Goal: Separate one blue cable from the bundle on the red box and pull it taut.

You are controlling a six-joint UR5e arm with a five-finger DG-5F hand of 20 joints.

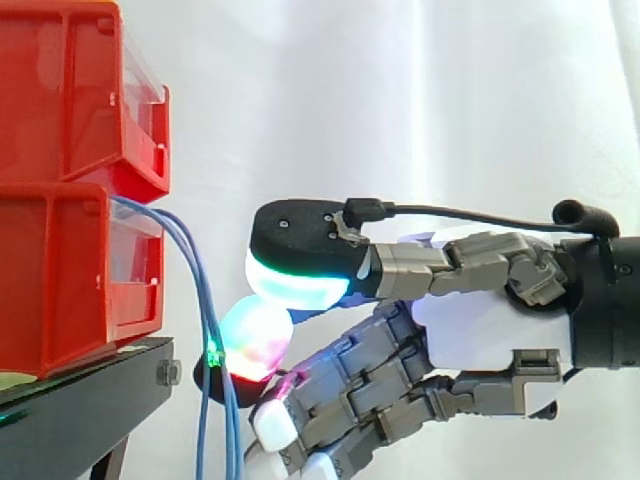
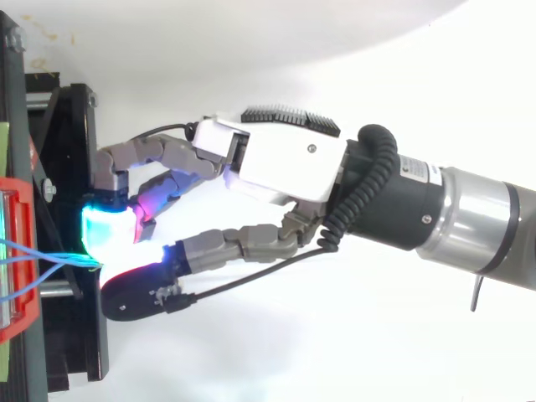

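Several thin blue cables [image 1: 196,270] come out of the lower red box [image 1: 60,280] and hang slack past the black stand [image 1: 90,400]. From above, the cables [image 2: 50,260] run together to one spot at the hand's tips. My hand [image 1: 480,320] reaches in from the right with its thumb stretched out on top. One finger pad [image 1: 255,338] glows red and white right beside the hanging cables. The thumb's pad stays a little right of the cables. No cable is clearly pinched. The hand [image 2: 285,163] has its other fingers loosely bent below.
A second red box [image 1: 70,90] is stacked on the lower one. The stand's black frame [image 2: 79,335] lies under the fingertips. A white curtain hangs behind.
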